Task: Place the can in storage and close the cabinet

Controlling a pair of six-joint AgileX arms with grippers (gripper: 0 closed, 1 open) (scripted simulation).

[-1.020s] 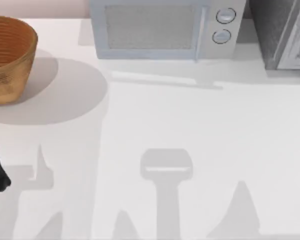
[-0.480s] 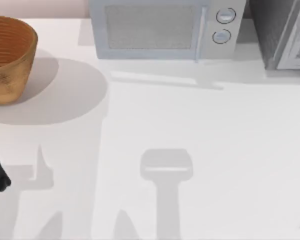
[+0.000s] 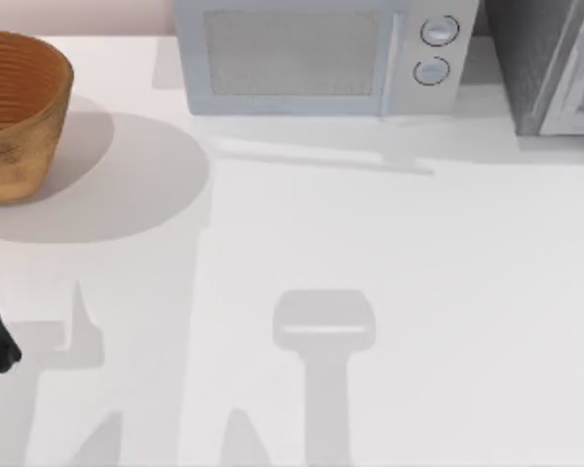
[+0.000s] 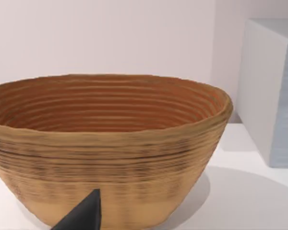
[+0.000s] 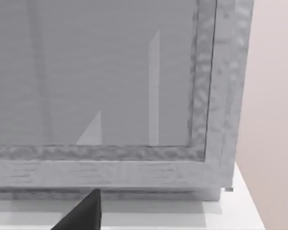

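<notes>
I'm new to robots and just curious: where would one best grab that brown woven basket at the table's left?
Probably by the rim, coming down from above: the brown woven basket stands upright with its mouth open, and its flaring walls look too wide to span.

With the microwave [image 3: 316, 60] at the table's [image 3: 389, 292] back edge as the landmark, the basket [image 3: 19, 112] stands well apart to its left and slightly nearer the front, and the cabinet [image 3: 550, 63] stands just beside it on the right.

one basket [image 3: 15, 107], one microwave [image 3: 311, 58], one cabinet [image 3: 555, 63]
</notes>
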